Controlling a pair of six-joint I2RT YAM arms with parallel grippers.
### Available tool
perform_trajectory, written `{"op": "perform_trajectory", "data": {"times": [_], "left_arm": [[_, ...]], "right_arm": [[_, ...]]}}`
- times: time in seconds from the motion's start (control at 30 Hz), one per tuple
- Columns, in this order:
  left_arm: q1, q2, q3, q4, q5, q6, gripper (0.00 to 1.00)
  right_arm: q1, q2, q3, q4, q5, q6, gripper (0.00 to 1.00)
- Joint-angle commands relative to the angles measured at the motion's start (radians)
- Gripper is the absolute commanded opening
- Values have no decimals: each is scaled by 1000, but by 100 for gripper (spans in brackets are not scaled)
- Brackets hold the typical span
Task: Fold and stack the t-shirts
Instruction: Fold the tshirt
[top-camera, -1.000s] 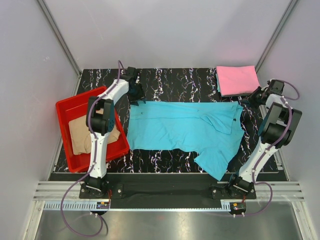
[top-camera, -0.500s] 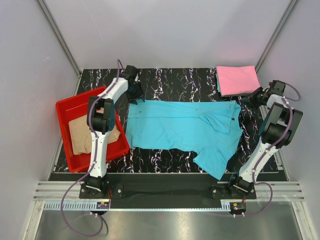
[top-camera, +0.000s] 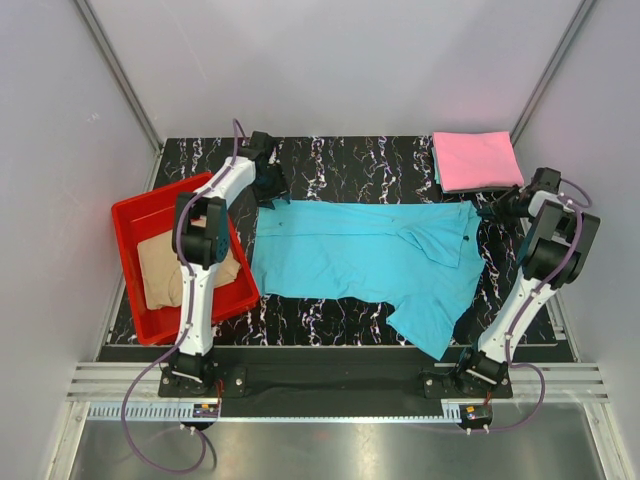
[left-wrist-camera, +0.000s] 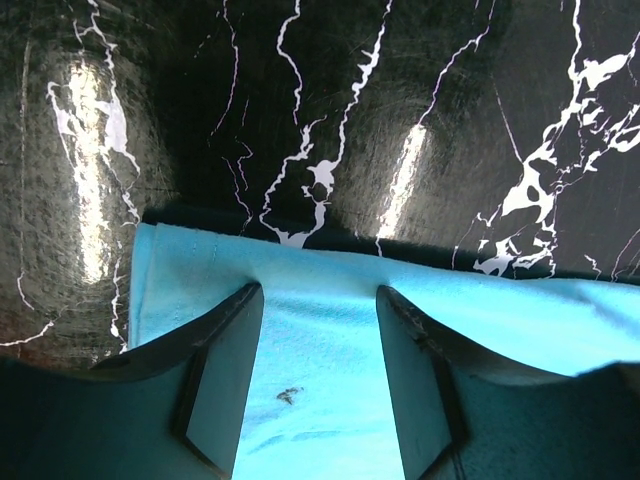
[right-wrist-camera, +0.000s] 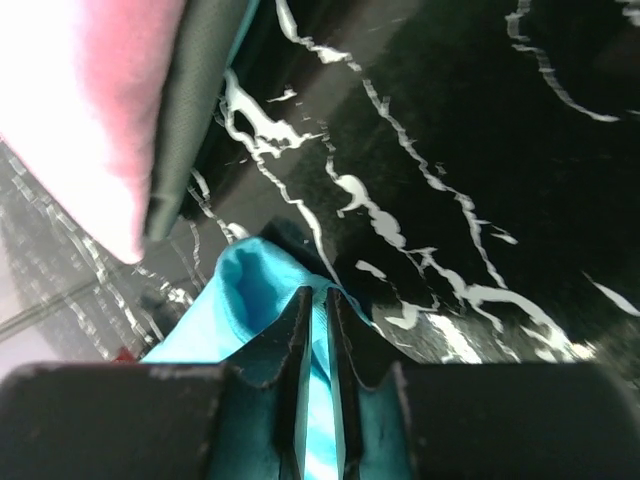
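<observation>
**Blue shirt (top-camera: 365, 255) flat on the table (top-camera: 340, 160), gripped at neither corner**

The blue shirt is spread across the middle of the frame, and its top edge runs pretty straight from left to right. The left gripper (left-wrist-camera: 320, 300) is over the upper-left corner with its jaws wide. There's cloth under them but nothing pinched. The right gripper (right-wrist-camera: 312, 300) is at the upper-right corner, squeezed shut with no cloth in it. At lower right, a flap of the shirt reaches down to the table's near edge. A strip of bare marble runs above the shirt. The pink shirt (top-camera: 475, 160) sits folded at upper right, near the right gripper. The tan shirt (top-camera: 175, 268) lies in the red tray (top-camera: 135, 225) on the left, and the tray's rim is just beside the blue shirt's left edge.
</observation>
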Motion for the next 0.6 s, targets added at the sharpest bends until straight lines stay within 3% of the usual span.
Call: {"op": "perform_trajectory", "data": {"times": [0.0,0.2,0.33,0.57], "left_arm": [[9,15,-42,-21,-67,-13,56],[2,-22,-62,8,-16,-22,62],[2,-29,70,-69,28,6,66],[3,-164,58,-72,48,32,69]], "right_arm": [[3,-12,30,-111,191,-24,18],[3,-41,39,-138,259,-41,19],[6,-87,70,-161,234,-36,24],[96,-257,124,-387,441,-96,31]]}}
